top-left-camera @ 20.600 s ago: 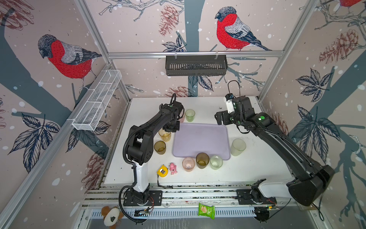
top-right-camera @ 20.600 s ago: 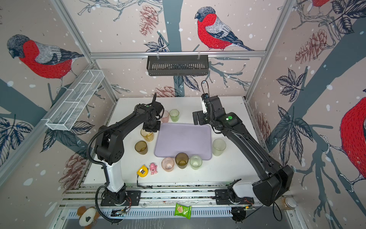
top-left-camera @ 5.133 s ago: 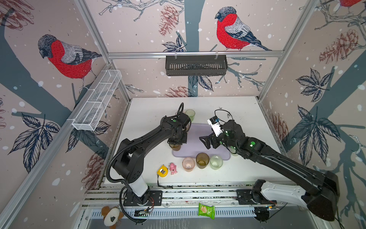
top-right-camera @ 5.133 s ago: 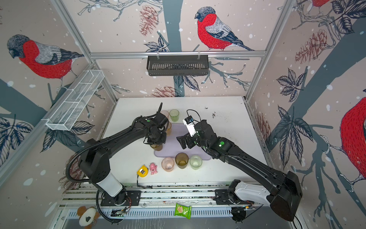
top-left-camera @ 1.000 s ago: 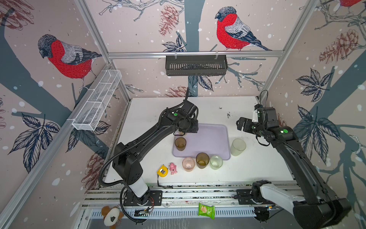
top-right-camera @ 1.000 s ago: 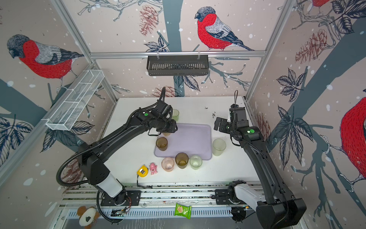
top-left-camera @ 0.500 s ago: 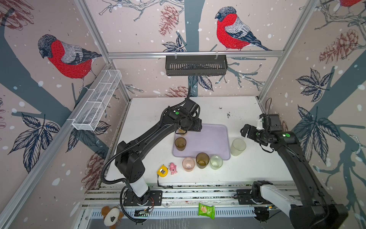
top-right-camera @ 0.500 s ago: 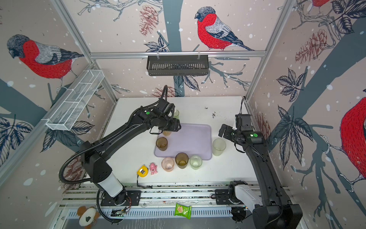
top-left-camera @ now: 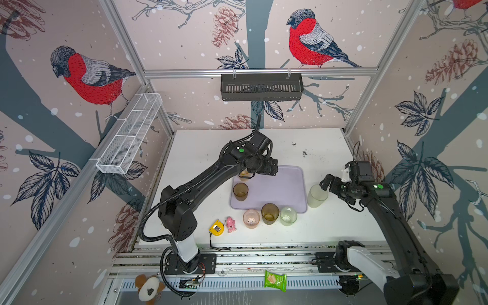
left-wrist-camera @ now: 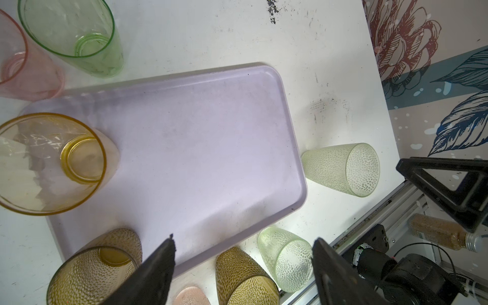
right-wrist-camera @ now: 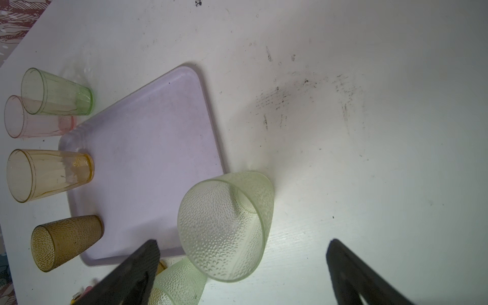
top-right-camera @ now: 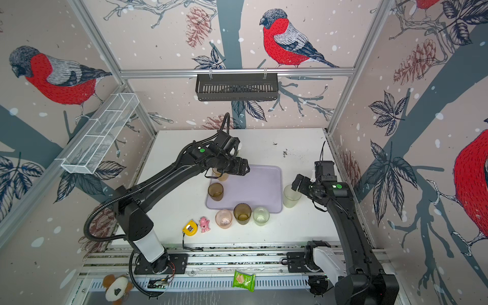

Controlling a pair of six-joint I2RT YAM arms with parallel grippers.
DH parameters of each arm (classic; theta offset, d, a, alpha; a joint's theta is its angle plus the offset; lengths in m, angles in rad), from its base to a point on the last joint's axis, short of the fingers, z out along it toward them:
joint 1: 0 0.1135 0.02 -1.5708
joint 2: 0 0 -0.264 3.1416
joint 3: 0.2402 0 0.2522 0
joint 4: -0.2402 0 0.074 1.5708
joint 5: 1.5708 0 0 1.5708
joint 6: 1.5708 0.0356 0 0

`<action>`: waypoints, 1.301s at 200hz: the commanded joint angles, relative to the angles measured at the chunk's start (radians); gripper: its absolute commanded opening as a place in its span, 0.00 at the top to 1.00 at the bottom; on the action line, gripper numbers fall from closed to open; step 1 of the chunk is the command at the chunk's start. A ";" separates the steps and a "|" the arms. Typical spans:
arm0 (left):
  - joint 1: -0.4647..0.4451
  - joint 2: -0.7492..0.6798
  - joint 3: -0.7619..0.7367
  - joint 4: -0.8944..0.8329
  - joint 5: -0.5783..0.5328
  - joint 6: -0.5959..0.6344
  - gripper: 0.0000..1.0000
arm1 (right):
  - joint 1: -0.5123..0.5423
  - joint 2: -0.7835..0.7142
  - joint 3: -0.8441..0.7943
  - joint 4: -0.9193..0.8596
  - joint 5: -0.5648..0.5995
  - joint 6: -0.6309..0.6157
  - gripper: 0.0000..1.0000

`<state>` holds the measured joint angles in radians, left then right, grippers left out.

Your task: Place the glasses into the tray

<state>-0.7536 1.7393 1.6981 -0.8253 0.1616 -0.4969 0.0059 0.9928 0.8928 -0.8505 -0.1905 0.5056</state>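
The lavender tray lies mid-table. An amber glass and a brown glass stand on its left side. My left gripper hovers open and empty over the tray, beside the amber glass. Pink, brown and pale green glasses stand in front of the tray. A green glass and a pink glass stand behind it. The tall frosted glass stands right of the tray, just ahead of my open right gripper.
A yellow tape measure and a pink toy figure lie at the front left. A black slatted basket hangs on the back wall and a white mesh basket on the left wall.
My left jaws have widened and drawn off the amber glass, which stands on the tray. My right gripper has come forward and down to the frosted glass.
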 commanded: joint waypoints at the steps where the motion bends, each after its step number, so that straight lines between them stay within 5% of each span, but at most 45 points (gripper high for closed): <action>1: -0.002 -0.007 -0.005 0.031 0.018 0.015 0.16 | -0.003 0.003 -0.018 0.028 -0.015 0.011 0.00; 61: -0.005 -0.022 -0.030 0.039 0.027 0.002 0.14 | -0.006 0.039 -0.059 0.036 -0.012 -0.002 0.05; 82: -0.009 -0.026 -0.034 0.043 0.024 0.000 0.01 | -0.009 0.052 -0.064 0.035 -0.009 -0.005 0.08; 260: -0.062 -0.003 -0.009 0.048 0.057 0.058 0.01 | -0.008 0.086 -0.109 0.075 0.006 -0.019 0.39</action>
<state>-0.8085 1.7271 1.6661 -0.7990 0.2031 -0.4522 -0.0013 1.0752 0.7860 -0.7982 -0.1986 0.4938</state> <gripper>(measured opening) 0.991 0.620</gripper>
